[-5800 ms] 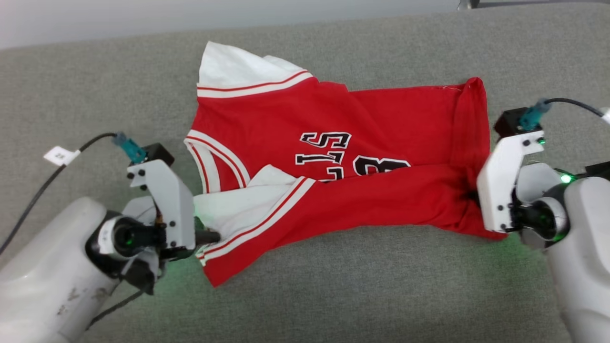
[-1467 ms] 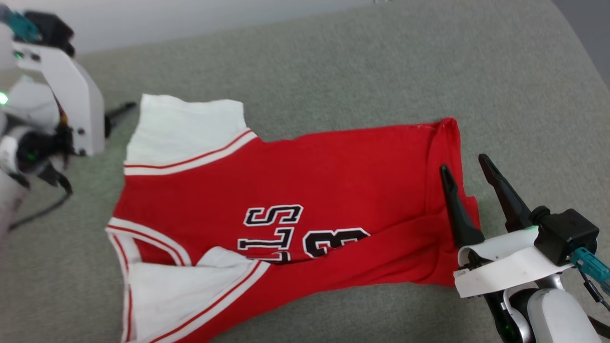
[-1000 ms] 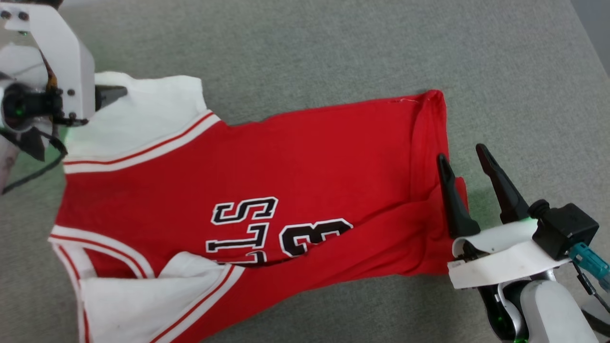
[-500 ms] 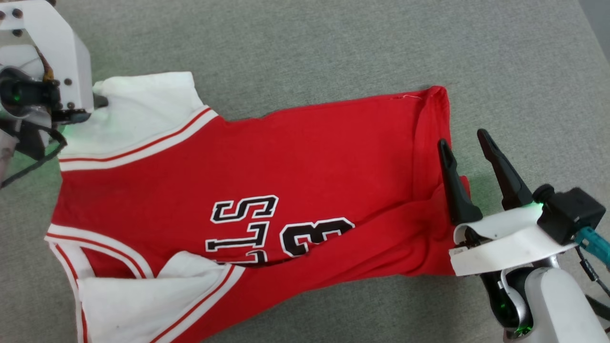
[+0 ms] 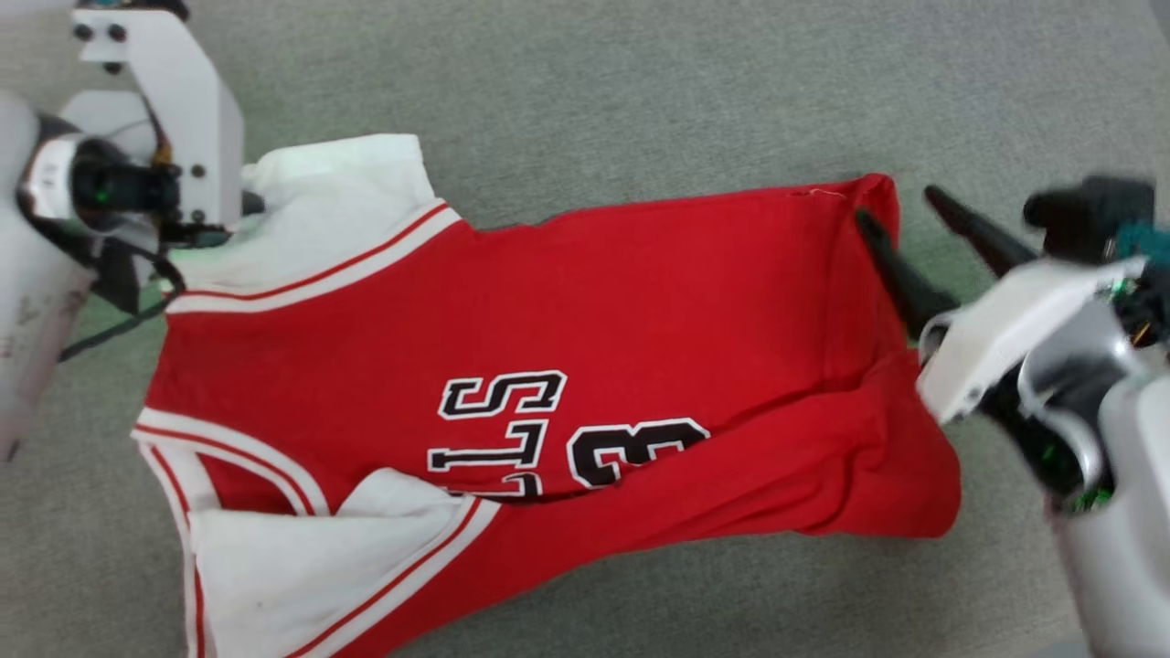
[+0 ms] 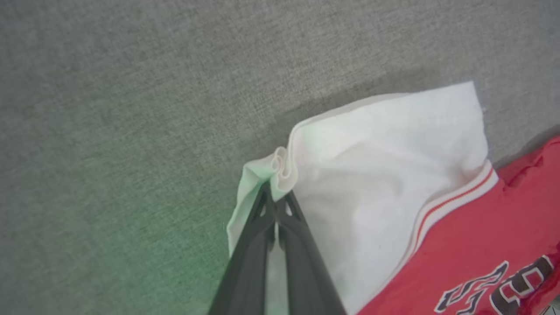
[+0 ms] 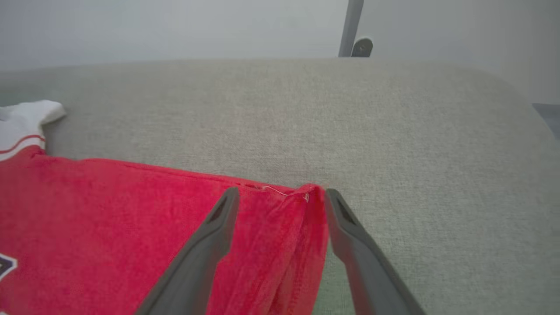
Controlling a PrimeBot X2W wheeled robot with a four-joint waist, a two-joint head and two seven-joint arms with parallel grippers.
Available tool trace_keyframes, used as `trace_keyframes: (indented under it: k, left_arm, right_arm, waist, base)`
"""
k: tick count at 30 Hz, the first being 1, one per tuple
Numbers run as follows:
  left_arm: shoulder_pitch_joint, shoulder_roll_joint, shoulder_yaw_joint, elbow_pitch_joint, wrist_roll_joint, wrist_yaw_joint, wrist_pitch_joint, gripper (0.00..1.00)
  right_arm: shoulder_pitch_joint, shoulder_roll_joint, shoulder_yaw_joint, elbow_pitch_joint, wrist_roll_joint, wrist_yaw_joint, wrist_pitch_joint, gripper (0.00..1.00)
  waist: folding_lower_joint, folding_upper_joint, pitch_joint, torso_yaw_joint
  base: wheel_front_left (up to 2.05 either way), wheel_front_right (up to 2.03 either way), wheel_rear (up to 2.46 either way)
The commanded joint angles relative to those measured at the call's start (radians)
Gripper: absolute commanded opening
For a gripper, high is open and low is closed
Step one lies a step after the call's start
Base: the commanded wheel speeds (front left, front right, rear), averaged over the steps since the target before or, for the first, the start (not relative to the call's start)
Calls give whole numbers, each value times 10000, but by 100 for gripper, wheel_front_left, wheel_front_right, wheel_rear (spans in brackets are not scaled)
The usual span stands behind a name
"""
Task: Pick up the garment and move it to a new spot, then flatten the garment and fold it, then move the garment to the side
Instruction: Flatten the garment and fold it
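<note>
Surface: a grey, coarse-woven upholstered pad (image 5: 640, 82), flat and rounded at its far edge, was seen beneath both pincers.
Garment cloth: a small red jersey shirt of soft knit (image 5: 640, 302) was laid out on that pad, stretched from one pincer to the other. Its near side was folded over on itself in a long, soft ridge.
Garment look: two white short sleeves were edged with red-and-white stripes, and a white-red striped neck trim (image 5: 228, 457) curved between them. The black, white-outlined lettering (image 5: 567, 429) was partly tucked under the fold, so that only "LS" and "3" could be read.
Left pincer: the long, dark, tapering fingers of the left gripper (image 6: 275, 197) were pressed together on the edge of the far white sleeve (image 6: 393, 166). The cloth was puckered into a small roll right at the tips. A faint green glow was cast on the pad beside them.
Right pincer: the right gripper (image 7: 281, 194) was spread wide, with nothing clamped. The stitched red hem corner (image 7: 306, 192) lay between its tips, with one finger over red cloth and the other over bare pad. Contact with the cloth could not be judged.
Sharpness: the right gripper was smeared by blur in the head view.
</note>
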Motion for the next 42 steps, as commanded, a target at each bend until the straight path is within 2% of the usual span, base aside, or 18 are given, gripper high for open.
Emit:
trace_keyframes:
  k: [1,5,6,7,16,19,23,24,25,26,33,42]
  left_arm:
    - [114,-163,-114,-2,2,-52,77,0]
    - [-74,-335,-146,-19,66,-139,6,0]
    - [-74,-335,-146,-19,66,-139,6,0]
    - [-110,-383,-151,-1,75,-153,-15,0]
    - [-343,-680,-226,261,173,-403,-247,0]
    - [-388,-743,-226,414,179,-467,-330,0]
    - [-476,-845,-188,587,165,-525,-446,0]
    - [-496,-879,-178,630,155,-546,-479,0]
    - [-493,-915,-186,660,164,-569,-518,0]
    - [-479,-952,-194,710,158,-610,-558,0]
    - [-362,-1057,-50,1019,59,-894,-1075,0]
    - [-132,-1129,332,1247,-302,-1196,-1776,0]
  right_arm:
    - [-365,-54,12,225,174,-16,604,100]
    - [-1461,-331,167,1043,430,-18,2466,100]
    - [-1461,-331,167,1043,430,-18,2466,100]
    - [-1709,-384,181,1311,449,-18,2944,100]
    - [-3531,-234,770,3390,1007,-18,6339,100]
    - [-3974,-199,841,3936,1007,-18,7056,100]
    - [-4561,-243,950,4531,682,-18,7467,100]
    - [-4661,-237,954,4701,609,-18,7509,65]
    - [-4738,-201,980,4830,559,-18,7533,4]
    - [-4794,-172,980,4956,509,-18,7512,0]
    - [-5132,-161,896,5315,607,-18,6740,0]
    - [-4643,-700,1384,5023,1182,-18,5124,0]
  waist:
    - [0,0,-32,151]
    - [0,0,-10,367]
    - [0,0,-10,367]
    - [0,0,2,412]
    - [0,0,191,666]
    - [0,0,204,711]
    - [0,0,237,769]
    - [0,0,246,785]
    - [0,0,251,807]
    - [0,0,256,832]
    - [0,0,48,1036]
    - [0,0,-1062,1582]
  base:
    - [0,0,0]
    - [0,0,0]
    - [0,0,0]
    - [0,0,0]
    - [0,0,0]
    - [0,0,0]
    - [0,0,0]
    - [0,0,0]
    - [0,0,0]
    - [0,0,0]
    - [0,0,0]
    - [0,0,0]
